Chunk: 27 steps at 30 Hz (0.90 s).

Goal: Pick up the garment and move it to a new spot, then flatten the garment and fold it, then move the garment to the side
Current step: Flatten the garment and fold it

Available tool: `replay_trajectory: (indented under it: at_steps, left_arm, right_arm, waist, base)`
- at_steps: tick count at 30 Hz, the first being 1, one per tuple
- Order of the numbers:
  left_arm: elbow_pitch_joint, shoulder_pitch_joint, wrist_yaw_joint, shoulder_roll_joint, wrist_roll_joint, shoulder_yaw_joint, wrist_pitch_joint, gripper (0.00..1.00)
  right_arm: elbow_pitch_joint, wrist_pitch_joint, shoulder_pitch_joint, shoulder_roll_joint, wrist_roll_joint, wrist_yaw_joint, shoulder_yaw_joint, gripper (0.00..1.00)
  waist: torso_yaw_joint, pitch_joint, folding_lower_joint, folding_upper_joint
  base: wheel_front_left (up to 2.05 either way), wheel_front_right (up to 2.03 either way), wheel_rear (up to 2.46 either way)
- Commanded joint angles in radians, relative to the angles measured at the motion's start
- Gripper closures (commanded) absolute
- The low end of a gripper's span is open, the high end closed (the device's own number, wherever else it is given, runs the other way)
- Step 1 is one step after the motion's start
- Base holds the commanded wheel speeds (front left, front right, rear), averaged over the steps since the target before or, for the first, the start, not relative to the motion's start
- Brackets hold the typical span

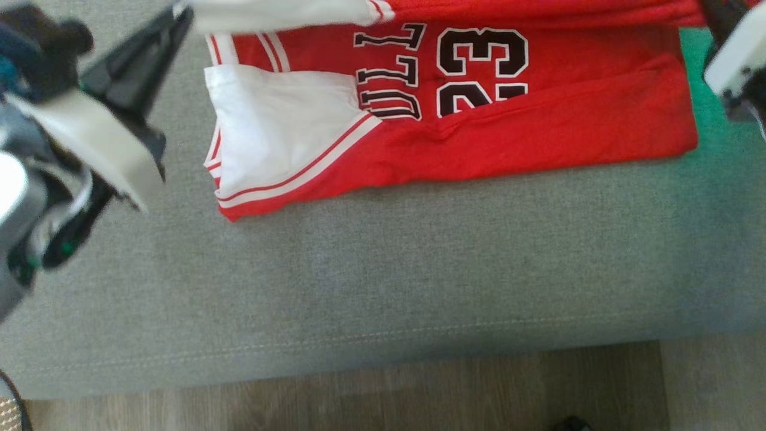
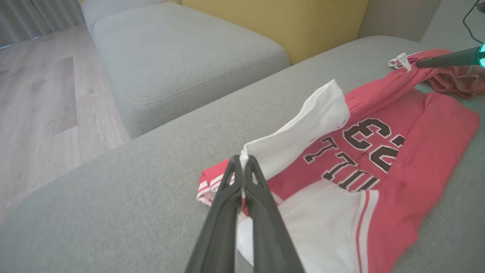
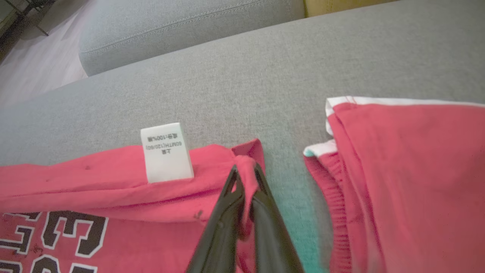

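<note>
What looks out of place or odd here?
Nothing spilled or damaged. The garment is partly folded, its lifted edge pinched by left gripper and right gripper; a white care label sticks up there. A second red piece lies apart.

Big grey fabric couch seat with a stitched seam running along its near edge, and a light wood-look plank floor below that. Off one side sits a second grey upholstered block, with a mustard-yellow one just behind it. Pale curtains hang in the far corner, and the floorboards look brightest over there.
</note>
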Motion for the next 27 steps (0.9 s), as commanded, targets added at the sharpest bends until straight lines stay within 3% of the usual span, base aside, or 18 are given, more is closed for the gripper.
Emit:
replay_trajectory:
  at_steps: [1, 5, 13, 14, 15, 16, 17, 21, 27]
  left_arm:
    - [-0.038, -0.006, 0.02, 0.063, -0.002, 0.058, -0.003, 1.0]
    - [-0.12, 0.088, 0.091, 0.089, -0.015, 0.04, -0.019, 1.0]
    - [-0.132, 0.235, 0.158, 0.064, -0.046, 0.001, -0.081, 1.0]
    - [-0.125, 0.244, 0.163, 0.056, -0.046, -0.003, -0.09, 1.0]
    - [-0.115, 0.252, 0.169, 0.045, -0.047, -0.003, -0.099, 1.0]
    - [-0.104, 0.259, 0.174, 0.034, -0.049, -0.004, -0.108, 0.7]
    - [-0.079, 0.269, 0.185, 0.011, -0.044, -0.006, -0.124, 0.0]
    - [-0.057, 0.304, 0.225, -0.052, -0.046, 0.017, -0.165, 0.0]
    - [-0.079, 0.434, 0.362, -0.16, 0.026, 0.128, -0.189, 0.0]
  right_arm:
    - [-0.055, 0.007, 0.029, -0.023, 0.006, 0.0, -0.007, 1.0]
    - [-0.148, 0.021, 0.139, -0.033, 0.006, 0.0, -0.034, 1.0]
    - [-0.24, 0.039, 0.274, 0.005, -0.033, 0.0, -0.08, 1.0]
    - [-0.243, 0.036, 0.282, 0.012, -0.041, 0.0, -0.086, 0.85]
    - [-0.244, 0.03, 0.288, 0.021, -0.049, 0.0, -0.093, 0.42]
    - [-0.245, 0.021, 0.294, 0.031, -0.056, 0.0, -0.104, 0.0]
    - [-0.249, -0.008, 0.306, 0.048, -0.07, 0.0, -0.133, 0.0]
    - [-0.292, -0.085, 0.359, 0.083, -0.075, 0.0, -0.199, 0.0]
    - [-0.426, -0.144, 0.526, 0.178, -0.074, 0.0, -0.282, 0.0]
  waist:
    - [0.004, -0.004, 0.0001, -0.0001]
    - [0.006, -0.011, 0.0001, -0.0001]
    - [-0.005, -0.013, 0.0001, -0.0001]
    - [-0.006, -0.014, 0.0001, -0.0001]
    - [-0.006, -0.015, 0.0001, -0.0001]
    - [-0.005, -0.018, 0.0001, -0.0001]
    - [-0.001, -0.027, 0.0001, -0.0001]
    - [0.008, -0.06, 0.0001, -0.0001]
    - [0.013, -0.111, 0.0001, -0.0001]
  base:
    - [0.0, 0.0, 0.0]
    - [0.0, 0.0, 0.0]
    - [0.0, 0.0, 0.0]
    - [0.0, 0.0, 0.0]
    - [0.0, 0.0, 0.0]
    - [0.0, 0.0, 0.0]
    - [0.0, 0.0, 0.0]
    - [0.0, 0.0, 0.0]
    - [0.0, 0.0, 0.0]
